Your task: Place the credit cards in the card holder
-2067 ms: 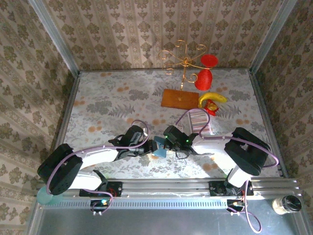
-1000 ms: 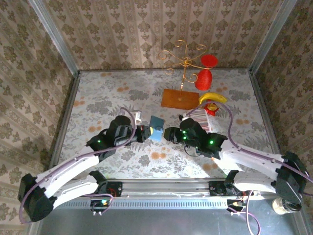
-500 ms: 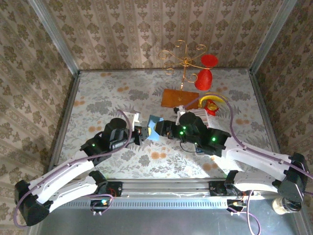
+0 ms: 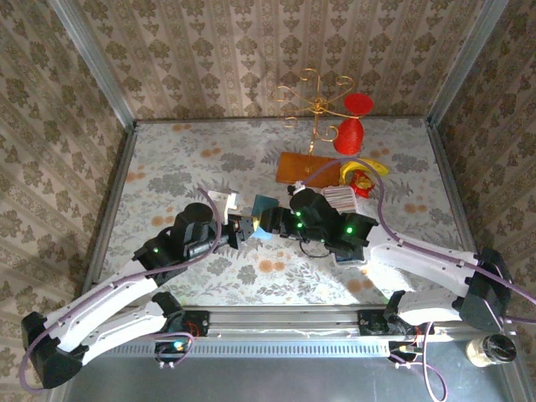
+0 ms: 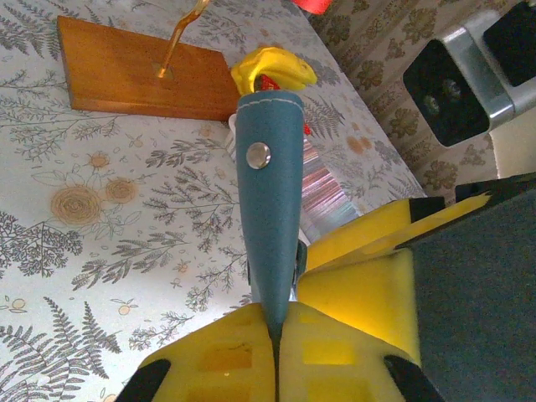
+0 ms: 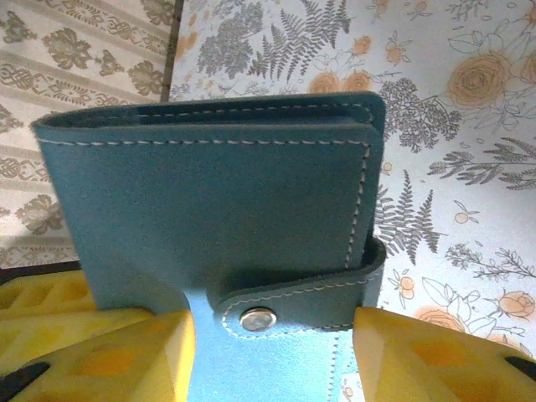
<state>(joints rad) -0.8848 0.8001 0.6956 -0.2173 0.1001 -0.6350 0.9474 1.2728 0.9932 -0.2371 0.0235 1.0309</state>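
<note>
The left jaws pinched the card holder (image 4: 266, 218) by one edge, aloft over the surface (image 4: 167, 167), wooden board (image 4: 306, 168) at its 1 o'clock. The right jaws stood half-spread astride the snap tab (image 6: 258, 318). They likely needed to nip only that tab and peel straight, against a firm left pinch.

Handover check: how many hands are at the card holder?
2. The left hand is shut on the card holder; the right hand has a finger either side of its snap tab.

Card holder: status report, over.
Left hand shut on card holder, held above table. Right hand straddles its snap tab, grip unclear. Credit cards lie beyond.
</note>
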